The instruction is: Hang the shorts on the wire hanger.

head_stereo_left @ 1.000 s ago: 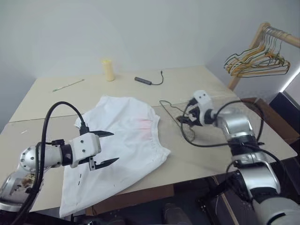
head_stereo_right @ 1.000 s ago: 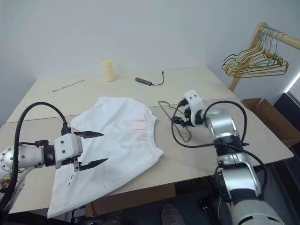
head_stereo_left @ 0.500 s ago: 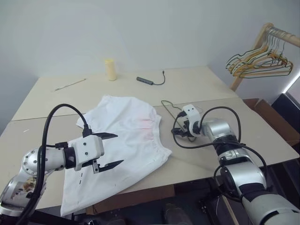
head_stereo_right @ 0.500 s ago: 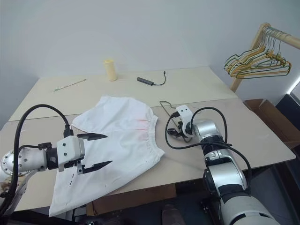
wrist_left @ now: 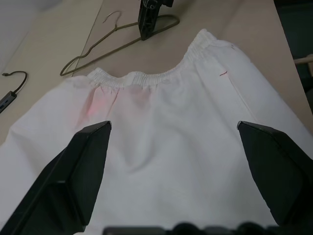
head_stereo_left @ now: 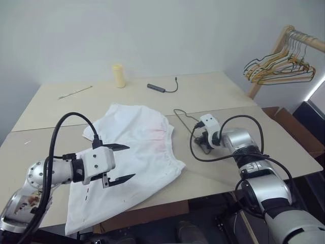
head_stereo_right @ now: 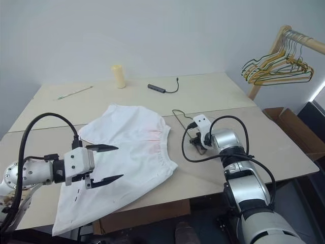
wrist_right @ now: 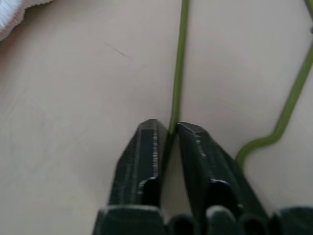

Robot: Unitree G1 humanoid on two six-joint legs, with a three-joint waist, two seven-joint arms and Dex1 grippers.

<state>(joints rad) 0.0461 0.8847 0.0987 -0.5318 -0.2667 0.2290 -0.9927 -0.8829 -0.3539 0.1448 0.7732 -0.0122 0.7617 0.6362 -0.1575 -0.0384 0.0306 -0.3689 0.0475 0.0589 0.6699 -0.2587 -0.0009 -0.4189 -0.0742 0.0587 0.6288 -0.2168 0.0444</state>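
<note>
Shorts (head_stereo_left: pixel 132 152): thin white cloth, matt, gathered elastic waistband. Wire hanger (wrist_left: pixel 113 43): bare thin wire, dull grey-green, pinched in my right end effector (wrist_right: pixel 168 132), matt black plastic fingers (wrist_right: pixel 142 156). Table (head_stereo_left: pixel 213 94): smooth matt beige. Rack at 2 o'clock (head_stereo_left: pixel 277 51): wood.

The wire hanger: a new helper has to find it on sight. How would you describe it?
On the beige table, just beside the waistband of the white shorts, lies the wire hanger, flat, with the right claw shut on its wire. It is single, thin and grey-green, unlike the bunched hangers on the wooden rail.
</note>
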